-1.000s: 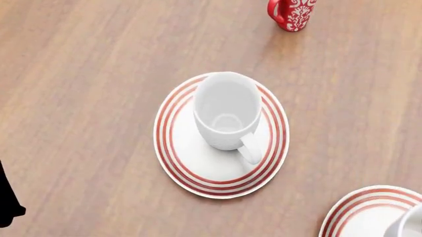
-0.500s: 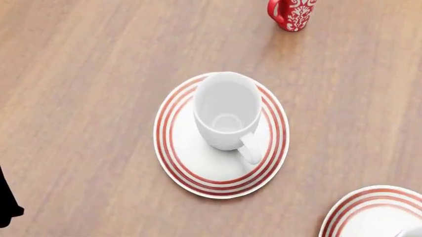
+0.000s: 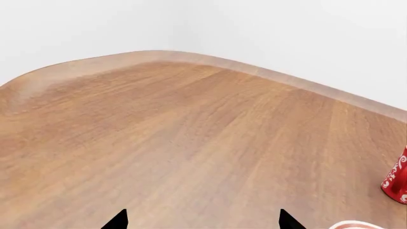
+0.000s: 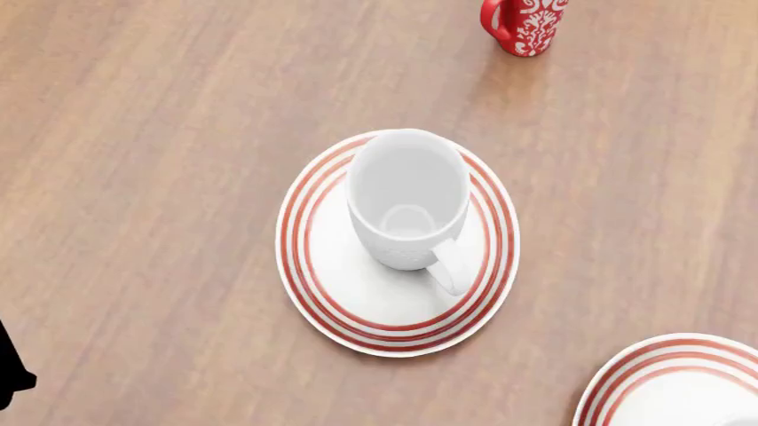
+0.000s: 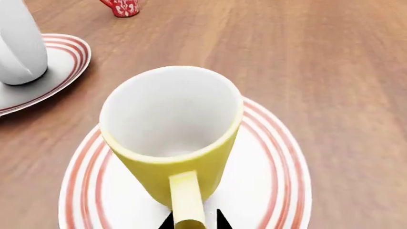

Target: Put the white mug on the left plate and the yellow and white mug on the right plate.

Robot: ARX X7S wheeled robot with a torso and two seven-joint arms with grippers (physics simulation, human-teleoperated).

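Note:
The white mug point(image 4: 406, 209) stands upright on the left plate point(image 4: 355, 311), handle toward me. It also shows in the right wrist view point(image 5: 19, 43). The yellow and white mug point(image 5: 168, 143) stands on the right plate point(image 5: 267, 157), whose rim shows at the head view's lower right corner point(image 4: 645, 373). My right gripper point(image 5: 192, 224) is closed narrowly around the mug's yellow handle point(image 5: 186, 200). My left gripper point(image 3: 202, 224) is open and empty over bare wood, away from both plates.
A red mug point(image 4: 525, 22) with a white ornament pattern stands on the wooden table point(image 4: 142, 177) beyond the left plate. It also shows in the left wrist view point(image 3: 397, 179). The table's rounded far edge point(image 3: 165, 55) meets a pale wall.
The mug rim at the head view's lower right corner has slid down, almost out of view. The dark part of my left arm at the lower left has dropped slightly.

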